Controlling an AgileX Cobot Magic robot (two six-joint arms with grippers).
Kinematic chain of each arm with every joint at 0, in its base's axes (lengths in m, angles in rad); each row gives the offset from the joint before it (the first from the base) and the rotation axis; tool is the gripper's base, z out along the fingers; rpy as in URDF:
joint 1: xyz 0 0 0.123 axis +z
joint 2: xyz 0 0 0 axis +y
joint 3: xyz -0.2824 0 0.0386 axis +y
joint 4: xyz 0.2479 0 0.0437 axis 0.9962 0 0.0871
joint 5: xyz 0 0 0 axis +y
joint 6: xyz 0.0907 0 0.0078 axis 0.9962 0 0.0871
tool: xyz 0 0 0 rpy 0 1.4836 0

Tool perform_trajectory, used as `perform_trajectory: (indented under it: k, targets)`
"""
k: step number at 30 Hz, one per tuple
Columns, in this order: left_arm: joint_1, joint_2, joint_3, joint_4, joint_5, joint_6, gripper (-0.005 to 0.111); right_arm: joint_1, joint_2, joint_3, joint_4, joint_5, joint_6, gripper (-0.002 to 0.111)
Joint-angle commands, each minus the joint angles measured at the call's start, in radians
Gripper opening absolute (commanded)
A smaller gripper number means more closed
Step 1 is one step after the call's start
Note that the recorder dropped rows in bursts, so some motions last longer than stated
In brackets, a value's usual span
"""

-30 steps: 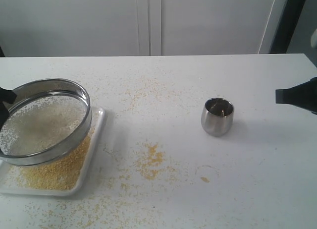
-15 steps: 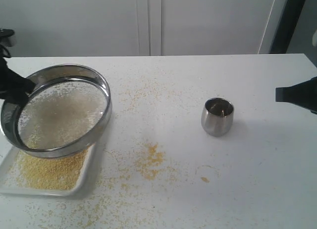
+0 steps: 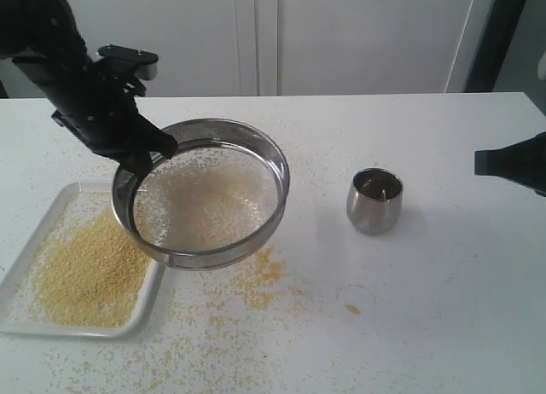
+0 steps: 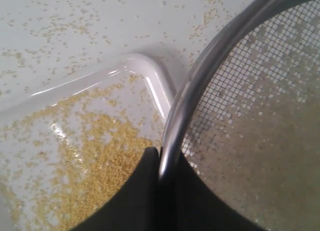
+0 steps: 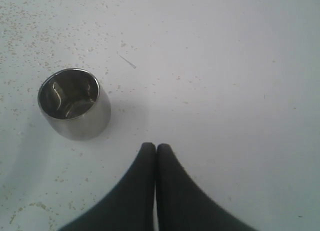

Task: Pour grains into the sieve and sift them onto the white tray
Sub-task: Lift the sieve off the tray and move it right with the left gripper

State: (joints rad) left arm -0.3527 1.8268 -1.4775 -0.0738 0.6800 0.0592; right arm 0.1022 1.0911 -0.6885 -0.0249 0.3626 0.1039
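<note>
Sieve (image 3: pixel 209 202) shifted right over the last second: it hung over the tray (image 3: pixel 85 188), and it now sits mostly off it, above the table (image 3: pixel 426 317) between tray and cup (image 3: pixel 374 200). Only its left edge still overlaps the tray's right rim. The left arm has swung into the exterior view with it.

- Left gripper (image 3: pixel 152 152): jaws clamped on the sieve's rim at its upper-left side. Wrist view shows the steel ring running between the two black fingers, one inside the ring and one outside.
- Sieve held off the surface, tilted, with the side away from the gripper lower. Pale whitish residue spread across the mesh.
- Grains (image 3: pixel 85 275): yellow heap lying in the tray, thickest toward its near half. The far corner is thinly dusted.
- Loose scatter (image 3: pixel 260 273) on the table, with a denser patch just below the sieve's near edge and finer specks around the tray.
- Cup upright, mouth up, well apart from the sieve.
- Right gripper (image 5: pixel 155 149): jaws closed tip to tip, holding nothing, hanging over bare table to the right of the cup and not touching it.
</note>
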Motion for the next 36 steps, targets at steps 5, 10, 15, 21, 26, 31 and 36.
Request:
perform_trajectory:
  k: [5,10,15,21,26,31,36]
  targets:
    - [-0.072,0.112,-0.104,-0.018,0.03,-0.083,0.0,-0.004,-0.006,0.004,-0.003,-0.013,0.006,0.0]
    - [-0.079,0.156,-0.134,-0.033,0.026,-0.089,0.0,-0.004,-0.006,0.004,-0.003,-0.013,0.006,0.0]
    - [-0.079,0.182,-0.152,-0.034,0.004,-0.113,0.0,-0.004,-0.006,0.004,-0.003,-0.015,0.006,0.0]
    - [-0.086,0.215,-0.152,-0.051,0.001,-0.113,0.0,-0.004,-0.006,0.004,-0.003,-0.015,0.006,0.0]
    - [-0.103,0.243,-0.152,-0.051,-0.038,-0.113,0.0,-0.004,-0.006,0.004,-0.003,-0.015,0.006,0.0]
    - [-0.113,0.268,-0.152,-0.051,-0.063,-0.113,0.0,-0.004,-0.006,0.004,-0.003,-0.015,0.006,0.0]
    - [-0.113,0.291,-0.152,-0.053,-0.058,-0.113,0.0,-0.004,-0.006,0.004,-0.003,-0.015,0.006,0.0]
